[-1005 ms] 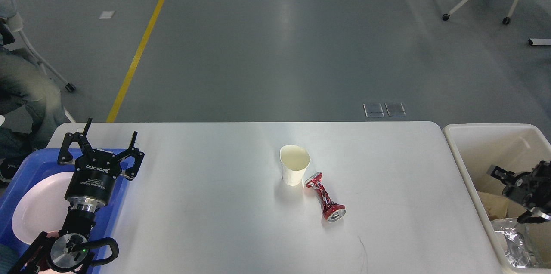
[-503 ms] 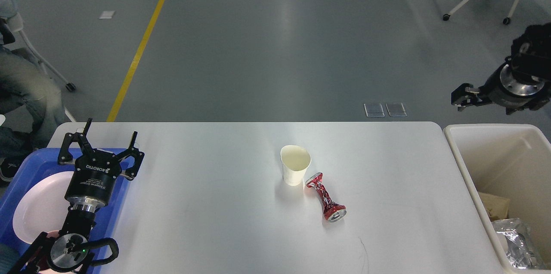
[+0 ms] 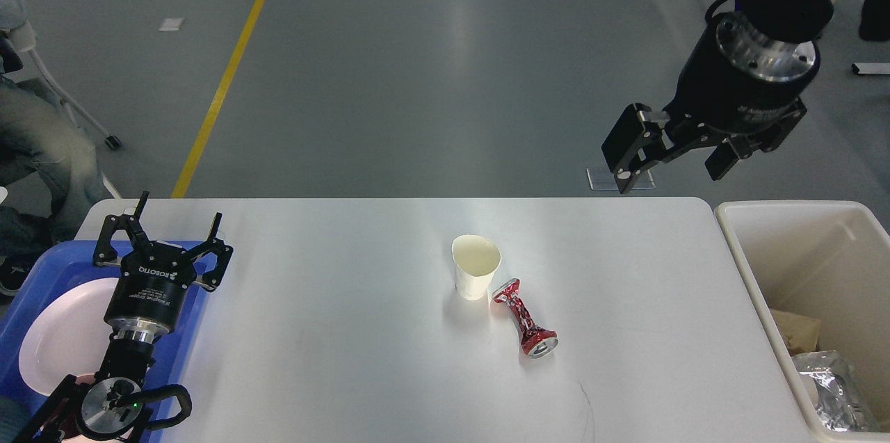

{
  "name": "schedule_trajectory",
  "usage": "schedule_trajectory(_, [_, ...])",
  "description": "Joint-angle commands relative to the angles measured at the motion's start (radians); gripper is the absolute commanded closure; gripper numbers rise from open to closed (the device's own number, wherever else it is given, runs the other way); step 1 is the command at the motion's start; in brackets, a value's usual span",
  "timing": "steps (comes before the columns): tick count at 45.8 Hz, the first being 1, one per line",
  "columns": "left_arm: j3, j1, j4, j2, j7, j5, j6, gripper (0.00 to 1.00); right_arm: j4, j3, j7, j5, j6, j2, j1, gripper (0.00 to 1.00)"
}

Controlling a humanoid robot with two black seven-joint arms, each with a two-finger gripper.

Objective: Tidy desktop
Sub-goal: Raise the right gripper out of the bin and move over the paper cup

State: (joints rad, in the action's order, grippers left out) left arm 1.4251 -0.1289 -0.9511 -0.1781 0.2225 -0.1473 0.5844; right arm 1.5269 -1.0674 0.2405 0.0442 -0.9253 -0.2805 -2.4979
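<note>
The right gripper (image 3: pixel 671 168) is raised well above the far right corner of the desktop (image 3: pixel 348 332), fingers spread wide and pointing down and toward the table. Nothing is between the fingers. Its position, between the cream bin (image 3: pixel 754 297) and the items left on the table, suggests an approach toward the next piece of litter (a judgement, not an observed fact).

The left gripper (image 3: pixel 163 238) sits low at the near left, over the inner edge of the blue tray (image 3: pixel 21 297). Its fingers are parted and hold nothing. It appears parked out of the working area, which leaves the centre free for the other arm.

The desktop fills the lower half of the view. Two items remain on it, near the centre:

1. A paper cup (image 3: pixel 476 268), upright, mouth open and apparently empty.
2. A crushed red can (image 3: pixel 525 318), lying on its side just beside the cup, on the near-right side (whether the two touch cannot be told).

The can is pinched at the waist, which offers a narrow grasp point. The cup is light and likely to tip if brushed.

The bin stands against the right edge of the table and holds crumpled foil (image 3: pixel 831 387) and a brown scrap (image 3: pixel 796 332), so it probably serves as the waste receptacle. The tray holds a white plate (image 3: pixel 59 339).
</note>
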Motion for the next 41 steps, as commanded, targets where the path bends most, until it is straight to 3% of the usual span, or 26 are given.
schedule_trajectory(1, [0.0, 0.0, 0.0, 0.0, 0.0, 0.0, 0.0, 0.04, 0.114, 0.0, 0.003, -0.076, 0.055, 0.032, -0.039, 0.0])
schedule_trajectory(29, [0.0, 0.0, 0.0, 0.0, -0.002, 0.0, 0.0, 0.04, 0.076, -0.019, 0.002, -0.104, 0.149, 0.053, -0.033, 0.0])
schedule_trajectory(34, [0.0, 0.0, 0.0, 0.0, -0.002, 0.0, 0.0, 0.04, 0.009, -0.008, -0.001, -0.133, 0.216, 0.086, 0.022, 0.0])
schedule_trajectory(41, [0.0, 0.0, 0.0, 0.0, -0.002, 0.0, 0.0, 0.04, -0.132, 0.049, 0.0, -0.144, 0.232, 0.135, 0.158, 0.0])
